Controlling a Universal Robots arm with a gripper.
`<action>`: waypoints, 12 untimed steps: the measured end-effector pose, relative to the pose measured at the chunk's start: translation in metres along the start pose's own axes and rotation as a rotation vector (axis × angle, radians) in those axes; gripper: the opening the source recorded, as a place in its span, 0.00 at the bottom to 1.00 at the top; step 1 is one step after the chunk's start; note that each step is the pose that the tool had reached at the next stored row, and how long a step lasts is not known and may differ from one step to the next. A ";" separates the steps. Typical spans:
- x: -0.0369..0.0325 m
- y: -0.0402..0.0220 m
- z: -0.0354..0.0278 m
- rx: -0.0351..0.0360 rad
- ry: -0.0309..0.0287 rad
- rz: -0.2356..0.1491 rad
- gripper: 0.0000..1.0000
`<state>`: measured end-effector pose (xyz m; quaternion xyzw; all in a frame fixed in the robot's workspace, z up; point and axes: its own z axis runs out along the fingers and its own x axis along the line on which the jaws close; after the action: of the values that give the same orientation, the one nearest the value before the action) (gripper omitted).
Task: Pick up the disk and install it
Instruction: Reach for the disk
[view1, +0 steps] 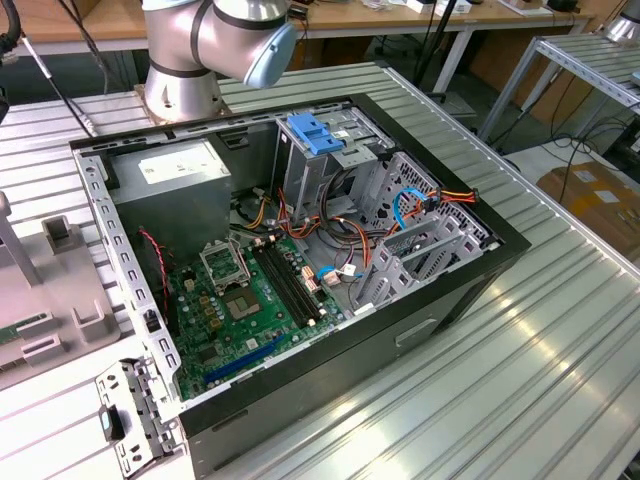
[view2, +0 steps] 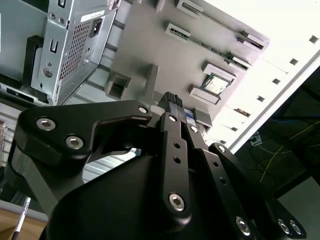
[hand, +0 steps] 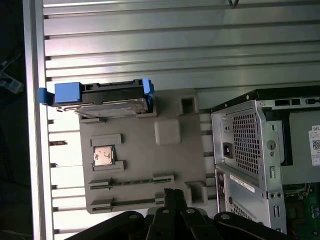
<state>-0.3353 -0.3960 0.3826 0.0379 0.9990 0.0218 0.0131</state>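
Grey fixture (hand: 150, 155) carries one blue-railed disk (hand: 107, 102) on edge; one tool (hand: 172, 192), fingers pressed together, grips nothing.

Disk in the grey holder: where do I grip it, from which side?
Probably pinch the disk across its two broad faces, midway between the blue side rails, coming down from above: it stands on edge in the grey holder, upper edge exposed.

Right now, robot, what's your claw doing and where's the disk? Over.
Claw shut, empty, over the grey holder. Disk on edge at the holder's far end, untouched. Computer case beside the holder, not between them.
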 end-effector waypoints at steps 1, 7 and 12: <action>0.0017 -0.0002 0.0016 0.0002 0.0002 0.000 0.11; 0.0018 -0.0001 0.0038 -0.0004 0.0000 0.000 0.11; 0.0020 -0.0003 0.0075 0.0013 0.0242 0.001 0.11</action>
<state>-0.3371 -0.3958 0.3750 0.0381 0.9990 0.0216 0.0009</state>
